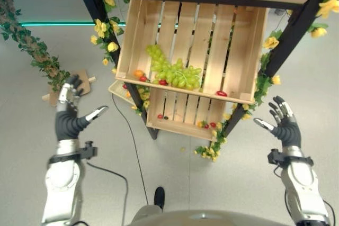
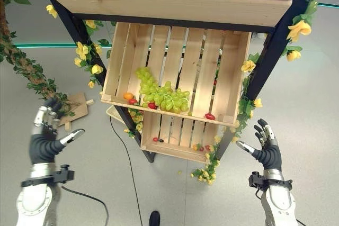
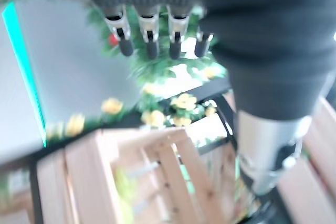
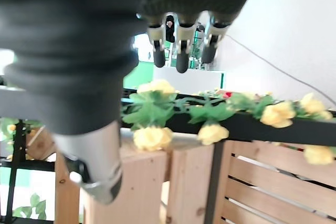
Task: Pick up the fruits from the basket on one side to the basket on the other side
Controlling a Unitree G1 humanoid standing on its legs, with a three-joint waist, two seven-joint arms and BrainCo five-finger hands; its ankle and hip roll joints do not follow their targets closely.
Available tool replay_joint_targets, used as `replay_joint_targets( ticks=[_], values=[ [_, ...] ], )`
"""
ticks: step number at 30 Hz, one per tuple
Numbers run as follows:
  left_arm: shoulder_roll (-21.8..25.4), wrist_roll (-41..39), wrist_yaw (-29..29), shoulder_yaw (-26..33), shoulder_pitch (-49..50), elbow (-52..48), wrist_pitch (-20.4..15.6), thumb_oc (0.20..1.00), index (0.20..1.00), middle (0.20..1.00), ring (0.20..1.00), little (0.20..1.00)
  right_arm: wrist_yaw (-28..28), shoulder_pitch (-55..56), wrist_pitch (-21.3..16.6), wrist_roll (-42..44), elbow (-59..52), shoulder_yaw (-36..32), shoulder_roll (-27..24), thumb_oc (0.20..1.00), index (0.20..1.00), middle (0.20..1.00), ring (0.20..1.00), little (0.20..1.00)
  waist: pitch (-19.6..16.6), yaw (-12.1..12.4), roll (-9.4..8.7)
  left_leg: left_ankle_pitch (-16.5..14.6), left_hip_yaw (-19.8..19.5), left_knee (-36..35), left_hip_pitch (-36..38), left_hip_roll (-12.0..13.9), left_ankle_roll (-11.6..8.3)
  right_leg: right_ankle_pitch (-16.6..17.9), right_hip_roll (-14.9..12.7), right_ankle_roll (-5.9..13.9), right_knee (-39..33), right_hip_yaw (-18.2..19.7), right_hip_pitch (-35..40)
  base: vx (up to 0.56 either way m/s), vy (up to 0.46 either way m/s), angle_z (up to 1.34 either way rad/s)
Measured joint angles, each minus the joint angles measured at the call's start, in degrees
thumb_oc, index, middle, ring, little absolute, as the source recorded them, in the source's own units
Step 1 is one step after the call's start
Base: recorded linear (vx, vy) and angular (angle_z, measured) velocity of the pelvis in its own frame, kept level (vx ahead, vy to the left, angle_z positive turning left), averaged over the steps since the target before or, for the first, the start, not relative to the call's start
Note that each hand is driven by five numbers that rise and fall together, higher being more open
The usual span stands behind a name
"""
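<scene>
Two wooden crates are seen on a black-framed rack trimmed with yellow flowers (image 1: 100,27), and the upper crate (image 1: 254,51) is taken here as the landmark. Inside it, against its front lip and toward its left half, a bunch of green grapes (image 1: 175,70) is lying, with an orange fruit (image 1: 138,73) and small red fruits (image 1: 163,82) just beside it at the lip; another red fruit (image 1: 221,93) rests near the crate's right front corner. Below the upper crate, a lower crate (image 1: 177,110) is set, and a few small red pieces are scattered along its front edge. The left hand (image 1: 69,114) is held out to the left of the upper crate, well apart from it, its fingers straight and spread and nothing held. The right hand (image 1: 283,123) is held to the lower right of the upper crate, likewise spread wide and empty. No fruit has been taken yet, so the task is judged to be at its start. The grapes are likely to be light but soft and loosely joined, so a squeeze could crush or detach them; the bunch is best cupped from beneath or taken near its stem end. The small round fruits are probably smooth and prone to rolling, so a gentle pinch across the middle is advised.
</scene>
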Motion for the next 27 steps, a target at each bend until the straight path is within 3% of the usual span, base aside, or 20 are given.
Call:
replay_joint_targets(
  ticks=[3, 15, 27],
  values=[
    [-2.2, -7.48, -2.04, -2.6, -0.26, 3.56, 0.99, 1.0, 1.0, 1.0, 1.0, 1.0, -0.05, -0.34, -0.12, -0.41, -0.02, 0.06, 0.06, 1.0, 1.0, 1.0, 1.0, 1.0, 0.05, -0.03, -0.24, 0.04, -0.28, 0.01, -0.15, -0.07, 0.01, -0.04, -0.02, 0.02, -0.01, -0.12, -0.01, 0.01, -0.037, 0.06],
    [-1.31, -7.07, -3.04, -4.63, 0.75, 5.25, 2.08, 1.0, 1.0, 1.0, 1.0, 1.0, -0.54, -0.61, -1.23, -1.06, -0.14, 0.13, 0.22, 1.0, 1.0, 1.0, 1.0, 1.0, 0.51, -0.11, -1.3, 0.36, -1.35, 0.02, -0.54, -0.17, -0.03, -0.12, 0.15, -0.03, -0.02, -1.48, 0.02, 0.02, -0.002, 0.04],
    [0.05, -6.13, -3.05, -4.62, 0.77, 5.22, 2.0, 1.0, 1.0, 1.0, 1.0, 1.0, -0.38, 0.6, -1.23, -1.08, -0.15, 0.15, 0.67, 1.0, 1.0, 1.0, 1.0, 1.0, 1.0, -0.09, -2.15, -0.54, 2.49, 0.68, 0.57, 0.28, 0.09, -0.03, -0.22, -0.1, 0.07, 2.04, -0.25, 0.01, 0.032, -0.13]
  ],
)
